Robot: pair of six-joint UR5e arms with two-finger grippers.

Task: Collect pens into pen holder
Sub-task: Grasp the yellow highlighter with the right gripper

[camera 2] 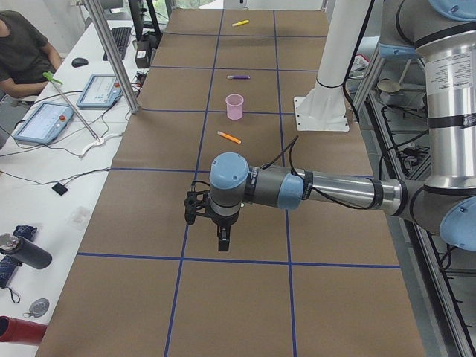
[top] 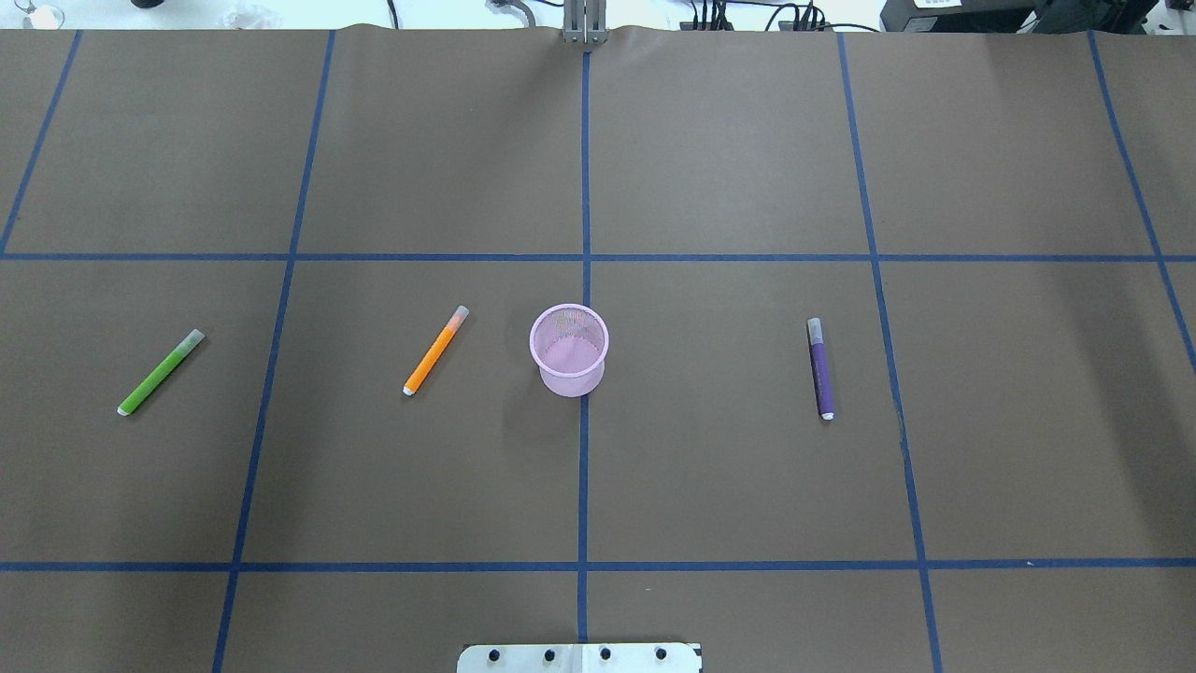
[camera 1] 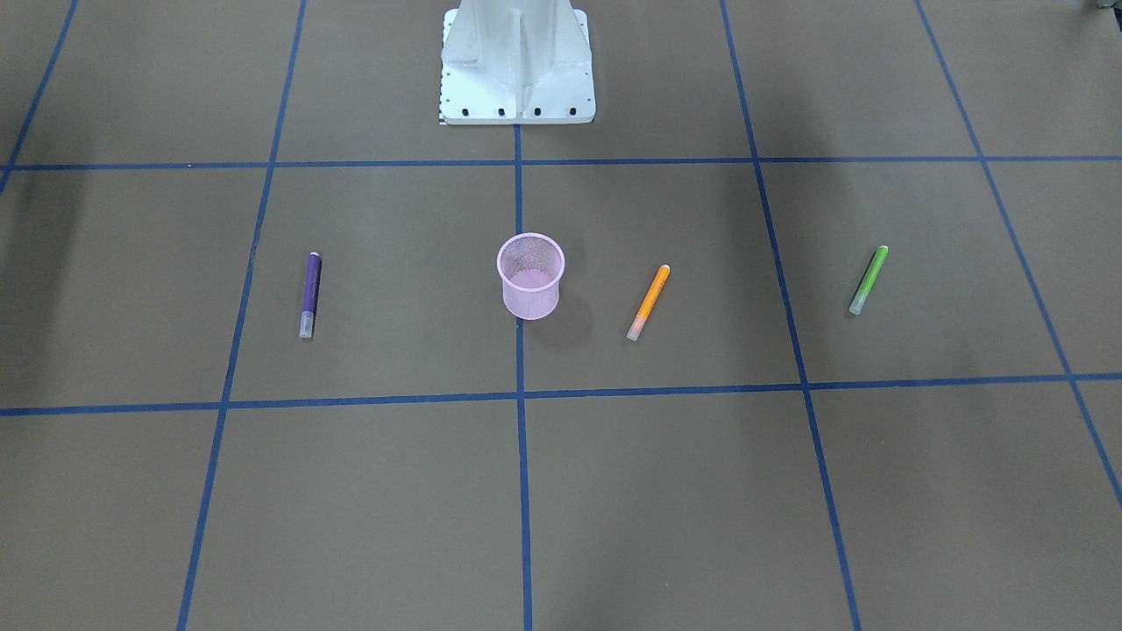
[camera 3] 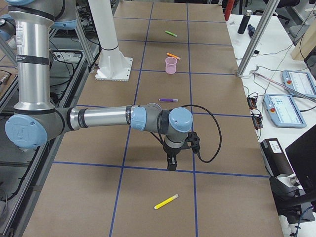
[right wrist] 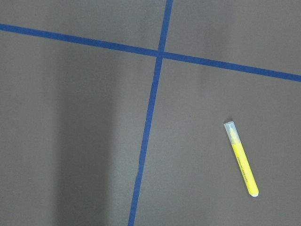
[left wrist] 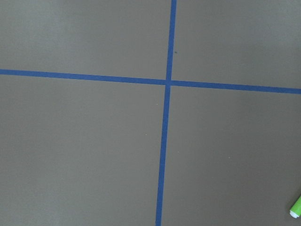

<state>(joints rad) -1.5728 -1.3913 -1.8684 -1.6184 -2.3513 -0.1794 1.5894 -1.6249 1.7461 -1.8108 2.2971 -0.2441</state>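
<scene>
- The pink mesh pen holder (top: 570, 379) stands upright mid-table, right on a blue tape line (top: 585, 187) of the brown table (top: 729, 467).
- All four pens lie flat on the table, outside the holder.
- The orange pen (top: 435, 350) is near the holder on its left, tilted, not touching it.
- The green pen (top: 161, 372) is further left, well apart from the holder and tilted the same way.
- The purple pen (top: 821, 368) is off to the right, well apart, lying almost straight near-to-far.
- The yellow pen (right wrist: 241, 158) is way out at the right end of the table, past the right gripper (camera 3: 171, 165), and shows in the right wrist view.
- The right gripper hangs above the table pointing down with nothing visibly in it. It only shows from the side, so I can't tell how its jaws stand.
- The left gripper (camera 2: 223, 242) is the same deal: pointing down over the left end, with jaws I can't make out.
</scene>
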